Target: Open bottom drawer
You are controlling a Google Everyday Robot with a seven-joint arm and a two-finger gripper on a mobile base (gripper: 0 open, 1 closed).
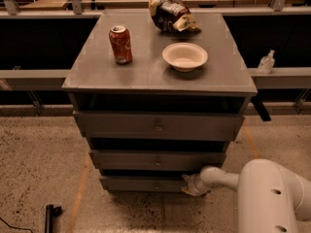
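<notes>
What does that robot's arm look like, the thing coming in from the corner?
The arm is smooth white: a fat rounded shell with two small dark oval holes, narrowing to a slim tube. No cables or lettering show. Its tip, the gripper, looks cream-coloured and stubby, by the right end of the bottom drawer.
</notes>
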